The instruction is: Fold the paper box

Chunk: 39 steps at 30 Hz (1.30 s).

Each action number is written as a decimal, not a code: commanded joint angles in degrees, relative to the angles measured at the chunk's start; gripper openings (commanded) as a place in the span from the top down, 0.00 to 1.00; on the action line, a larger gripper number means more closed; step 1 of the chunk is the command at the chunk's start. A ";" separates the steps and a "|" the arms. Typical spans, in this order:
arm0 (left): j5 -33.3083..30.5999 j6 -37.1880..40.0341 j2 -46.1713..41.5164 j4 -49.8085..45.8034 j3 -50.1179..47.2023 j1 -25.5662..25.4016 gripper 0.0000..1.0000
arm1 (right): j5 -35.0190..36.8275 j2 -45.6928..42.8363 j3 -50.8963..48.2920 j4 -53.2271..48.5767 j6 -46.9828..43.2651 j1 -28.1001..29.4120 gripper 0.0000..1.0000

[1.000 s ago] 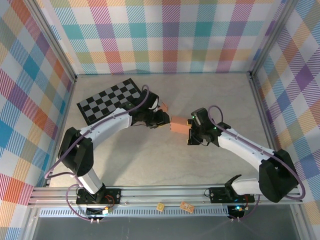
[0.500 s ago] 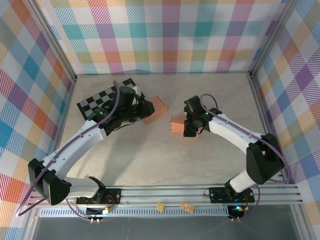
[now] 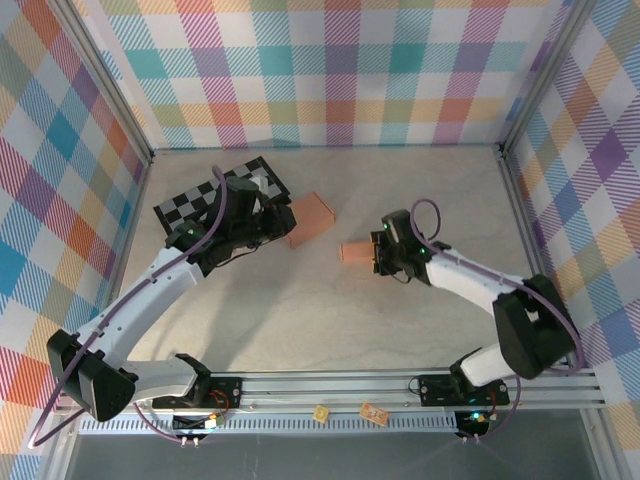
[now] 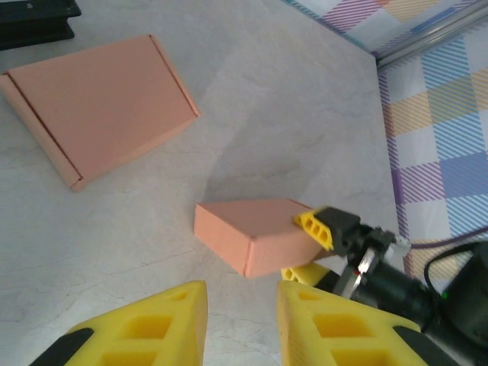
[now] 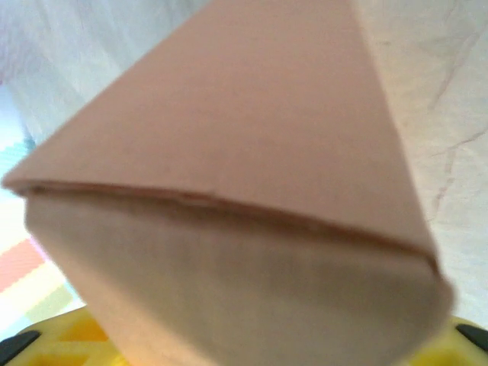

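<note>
Near the middle of the table (image 3: 300, 320), a little to the right, the small box (image 3: 354, 252) is held by the right tool (image 3: 376, 255). That tool is clamped on the box's right-hand end, one yellow finger (image 4: 319, 228) on the upper edge and the other under it, as the left wrist view shows. The box is plain tan card with its sides folded up and a seam running along one long edge. Its free end points left, toward the other arm. Seen from the right wrist, the box is very close and blurred, with a crease across it and yellow finger (image 5: 53, 343) parts at the bottom edge of the view.

Farther back and to the left lies a flat box (image 3: 312, 215) of the same tan card, closed and resting on the table, well apart from the small one. The left tool (image 3: 287, 228) is just beside its left edge. From the left wrist, the two yellow fingers of this tool stand apart with a gap between them and nothing in it, so it is open and empty, looking down across both boxes.

Behind the left arm, a black and white checkered board (image 3: 195, 208) lies flat on the table near the left wall, partly covered by the arm.
</note>
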 commanded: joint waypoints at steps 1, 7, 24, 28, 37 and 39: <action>1.57 0.07 -1.11 1.37 -2.02 1.42 0.71 | -0.31 -1.51 -9.01 18.05 -6.84 0.65 0.48; 2.44 -1.91 -2.38 6.09 -6.37 3.69 0.69 | -4.16 -2.39 -15.64 22.39 -11.39 0.77 0.22; -42.84 16.96 -2.99 5.63 -11.58 8.69 0.00 | 21.79 -22.54 7.56 -25.42 -86.27 -14.50 0.01; -43.95 36.36 2.62 21.15 -19.05 11.65 0.00 | 17.67 -23.41 -12.72 3.09 -105.93 -18.12 0.01; -30.15 41.87 12.10 54.02 -32.23 19.81 0.00 | 0.24 -14.54 -25.45 36.40 -105.59 -25.01 0.01; -28.49 43.18 14.34 52.33 -30.47 20.22 0.00 | -0.42 -9.89 -24.04 41.24 -106.13 -26.02 0.01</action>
